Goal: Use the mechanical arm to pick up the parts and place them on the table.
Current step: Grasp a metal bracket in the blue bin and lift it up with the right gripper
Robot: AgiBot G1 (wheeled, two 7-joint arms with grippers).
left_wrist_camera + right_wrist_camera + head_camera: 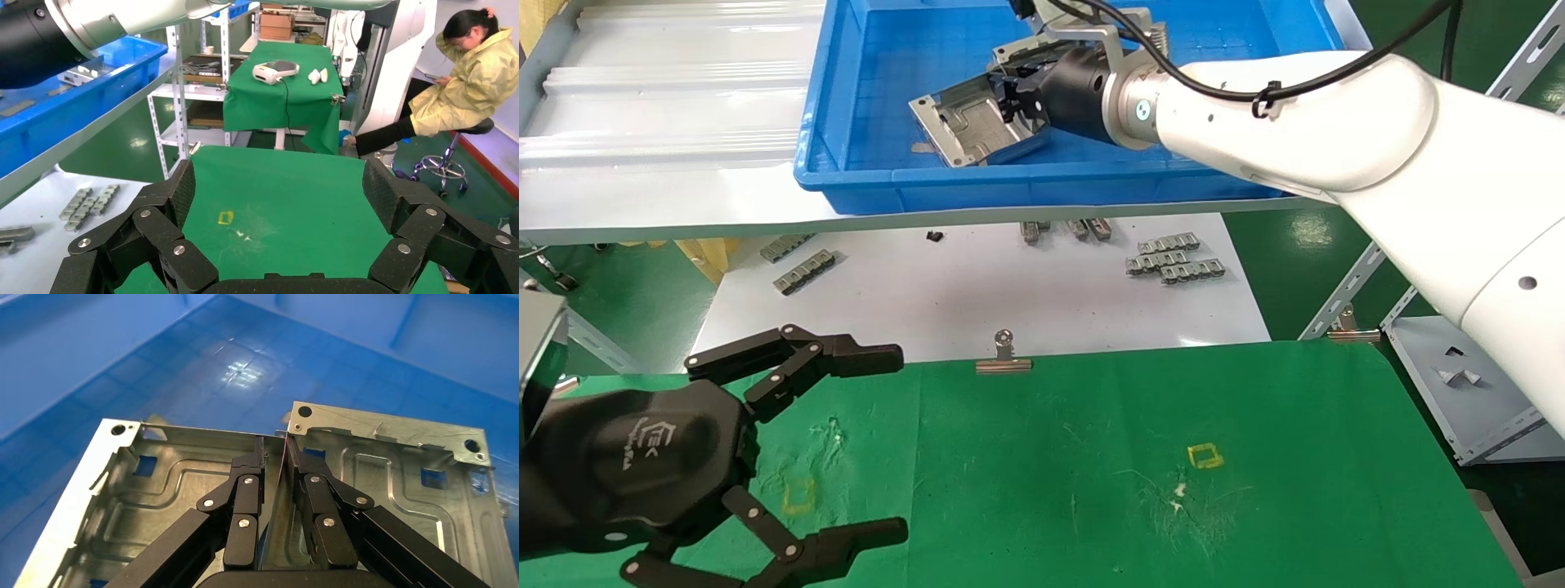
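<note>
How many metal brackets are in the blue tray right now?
2, side by side in the blue tray: one bracket and a second bracket, with the right hand shut on a flange between them. Others may be hidden.

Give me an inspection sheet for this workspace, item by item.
Surface: green cloth table, scuffed, with yellow square marks; no parts on it.
Job's things: silver brackets in the blue tray; the clamped bracket sits tilted.
Clutter: grey clip strips on the white tabletop; binder clip at the cloth's edge.
Grippers: right gripper shut on a bracket flange inside the tray; left gripper open over the cloth.
Cables: black cable along the right arm.
Surroundings: seated person in yellow; metal shelving.
</note>
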